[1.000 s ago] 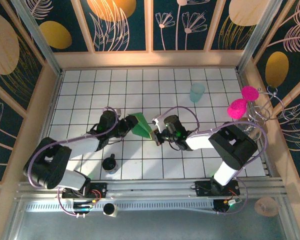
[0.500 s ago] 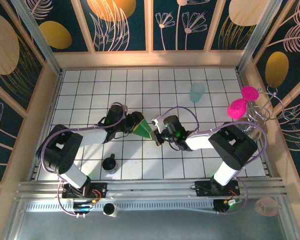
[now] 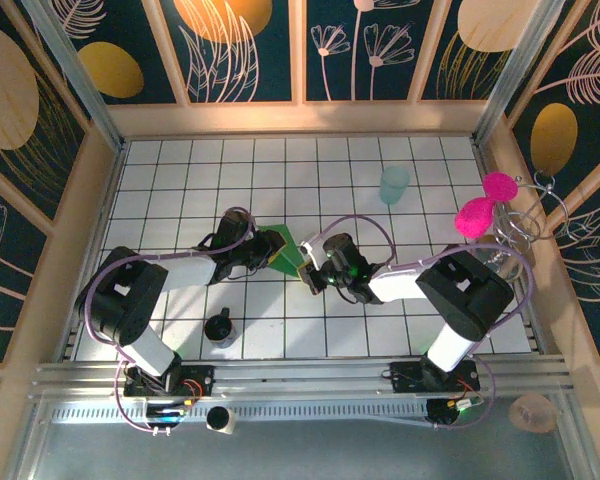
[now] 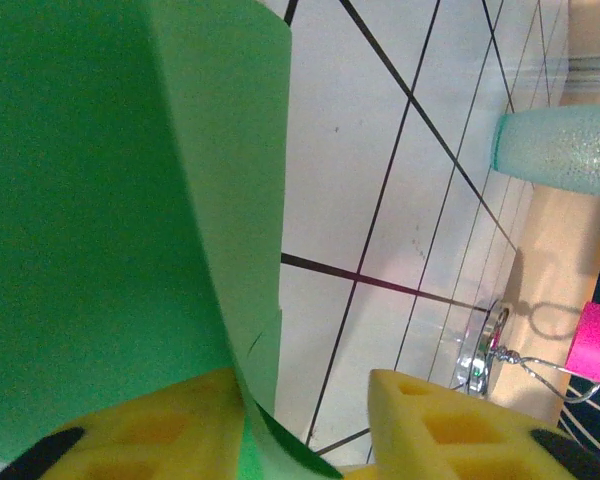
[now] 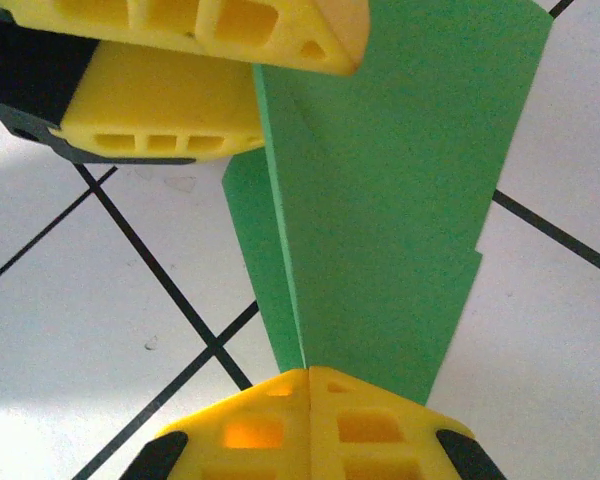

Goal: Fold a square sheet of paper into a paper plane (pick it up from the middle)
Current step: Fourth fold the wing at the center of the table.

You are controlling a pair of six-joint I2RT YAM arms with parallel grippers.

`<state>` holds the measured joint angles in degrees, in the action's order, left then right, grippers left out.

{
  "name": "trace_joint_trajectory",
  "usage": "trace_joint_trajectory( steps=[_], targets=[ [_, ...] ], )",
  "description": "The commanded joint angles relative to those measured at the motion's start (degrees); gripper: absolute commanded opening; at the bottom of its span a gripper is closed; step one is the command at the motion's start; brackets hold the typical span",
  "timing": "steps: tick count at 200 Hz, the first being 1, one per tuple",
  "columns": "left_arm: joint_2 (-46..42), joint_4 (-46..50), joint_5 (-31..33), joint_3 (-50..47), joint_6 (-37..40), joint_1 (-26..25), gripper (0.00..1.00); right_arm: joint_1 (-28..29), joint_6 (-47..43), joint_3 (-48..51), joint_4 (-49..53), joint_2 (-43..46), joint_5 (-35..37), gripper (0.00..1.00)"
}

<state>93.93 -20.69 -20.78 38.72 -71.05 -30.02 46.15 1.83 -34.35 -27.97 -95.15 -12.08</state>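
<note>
The creased bright green sheet of paper (image 3: pixel 283 250) (image 5: pixel 410 200) (image 4: pixel 100 200), kept pinched at its narrow end by the closed right hand (image 3: pixel 310 272) (image 5: pixel 308 385), is now straddled midway along its raised crease by the left hand (image 3: pixel 263 252) (image 4: pixel 310 400), narrowed from wide yet not clamped, so a two-handed fold is judged to be in preparation.

Right gripper (image 5: pixel 308 385) jaws pinch narrow end of green paper (image 5: pixel 400 200); left gripper (image 5: pixel 305 80) straddles raised crease.
</note>
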Motion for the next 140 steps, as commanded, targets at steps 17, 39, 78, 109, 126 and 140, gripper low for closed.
trace_joint_trajectory(
  steps=[17, 39, 78, 109, 126, 140],
  targets=[
    [0.5, 1.9, -0.3, 1.2, -1.7, -0.3, 0.30, 0.9, -2.3, -1.4, 1.7, 1.6, 2.6, 0.11],
    [0.4, 2.0, -0.1, 1.2, -1.7, -0.3, 0.23, 1.2, -2.6, -1.4, 2.4, 2.6, 3.6, 0.18],
    [0.1, 2.1, 0.4, 1.3, -2.2, -0.3, 0.11, 3.0, -3.1, -1.7, 2.7, 3.8, 9.0, 0.31],
    [-0.3, 2.4, 0.6, 2.1, -2.4, -0.4, 0.09, 5.5, -4.3, -2.7, 2.5, 2.7, 14.2, 0.35],
    [-0.5, 2.7, 0.7, 2.5, -2.4, -0.4, 0.09, 6.1, -4.5, -3.4, 2.2, 1.4, 15.1, 0.35],
    [-0.6, 3.1, 0.7, 2.8, -2.4, -0.3, 0.08, 6.3, -4.3, -4.1, 2.3, 0.0, 16.2, 0.35]
  ],
)
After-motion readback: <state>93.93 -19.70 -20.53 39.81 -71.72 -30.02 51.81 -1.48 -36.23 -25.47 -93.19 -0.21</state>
